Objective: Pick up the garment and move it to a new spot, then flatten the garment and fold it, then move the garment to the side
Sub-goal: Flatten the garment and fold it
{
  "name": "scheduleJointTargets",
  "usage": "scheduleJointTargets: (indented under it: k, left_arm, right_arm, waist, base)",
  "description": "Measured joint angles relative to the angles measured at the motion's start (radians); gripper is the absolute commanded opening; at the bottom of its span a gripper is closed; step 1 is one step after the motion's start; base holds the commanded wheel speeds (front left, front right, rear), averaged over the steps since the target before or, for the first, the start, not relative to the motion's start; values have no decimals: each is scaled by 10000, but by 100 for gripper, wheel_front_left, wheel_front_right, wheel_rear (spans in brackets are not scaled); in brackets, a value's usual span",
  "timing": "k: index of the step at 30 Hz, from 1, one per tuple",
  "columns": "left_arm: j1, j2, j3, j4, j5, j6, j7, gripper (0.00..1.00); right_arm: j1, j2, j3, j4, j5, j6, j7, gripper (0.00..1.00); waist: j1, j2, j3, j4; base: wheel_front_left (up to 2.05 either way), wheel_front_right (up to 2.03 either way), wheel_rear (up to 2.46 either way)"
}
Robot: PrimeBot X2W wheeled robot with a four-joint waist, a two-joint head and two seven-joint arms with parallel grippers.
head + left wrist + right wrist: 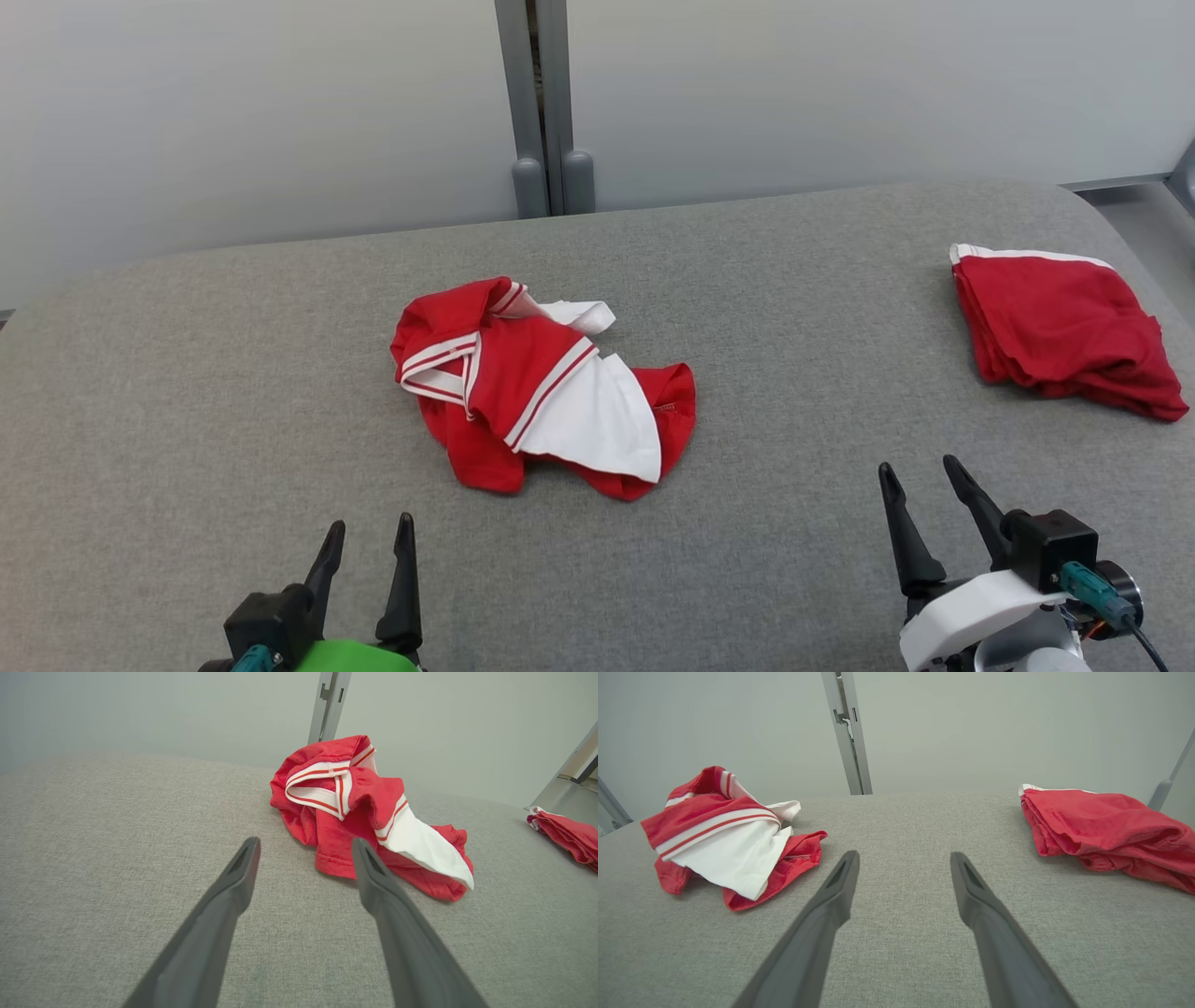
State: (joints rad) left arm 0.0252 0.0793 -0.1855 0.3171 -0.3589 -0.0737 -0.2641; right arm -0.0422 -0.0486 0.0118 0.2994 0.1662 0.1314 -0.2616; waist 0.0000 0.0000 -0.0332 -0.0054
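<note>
The crumpled garment (537, 387) lies in a heap near the middle of the grey padded surface (747, 271), with red cloth bunched around a white panel and striped trim. Both end effectors hover at the near side of the surface, clear of all cloth. The left gripper (371, 523) has its fingers spread and holds nothing. The right gripper (918, 464) is likewise spread and empty. The garment sits ahead of the left gripper and slightly to its right, well apart from the right gripper.

Note the following hazards before you start the pick.

- Wrong target. A second red garment (1060, 327), already folded, rests at the far right of the surface, nearer the right gripper. If you reach with that arm without checking, you may disturb finished work.
- Partial grasp. The heap is layered. A pinch on the loose white flap alone probably lifts one layer and drags the rest, twisting it further.
- Deep approach. The surface looks soft. Fingers driven down too far may catch the covering together with the cloth.
- Poor placement. If you set the garment down close to the folded one or to the rounded edge, you leave little room for flattening, and a loose end may slide off.
- Arm conflict. If both arms converge on the heap, the fingers may collide.
</note>
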Motion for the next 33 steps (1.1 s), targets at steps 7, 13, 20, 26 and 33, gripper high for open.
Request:
scheduleJointTargets:
  k: [7, 13, 20, 26, 33]
  left_arm:
    - [0, -90, 184, 81, 102, -115, 0, 100]
    - [0, -167, 240, 86, 217, -201, 0, 100]
    - [-263, -226, -109, 445, 341, -320, 0, 100]
    - [-1314, -270, -857, 1281, 86, -418, 163, 100]
    - [-2553, -291, -1049, 2429, -617, -454, 169, 100]
  right_arm:
    - [-22, 0, -8, 10, -4, 0, 0, 100]
    - [-88, 0, -35, 19, -35, 0, 0, 100]
    - [-188, 0, 42, 13, -88, 0, 0, 100]
    - [-369, 2, 328, 2, -157, 0, 0, 100]
    - [-843, 2, 575, -138, -228, 0, 0, 100]
  waist:
    - [0, 0, -11, 28]
    - [0, 0, 12, 9]
    - [0, 0, 162, -109]
    - [0, 0, 412, -386]
    - [0, 0, 932, -854]
  base:
    - [0, 0, 0]
    - [0, 0, 0]
    - [0, 0, 0]
    - [0, 0, 0]
    - [0, 0, 0]
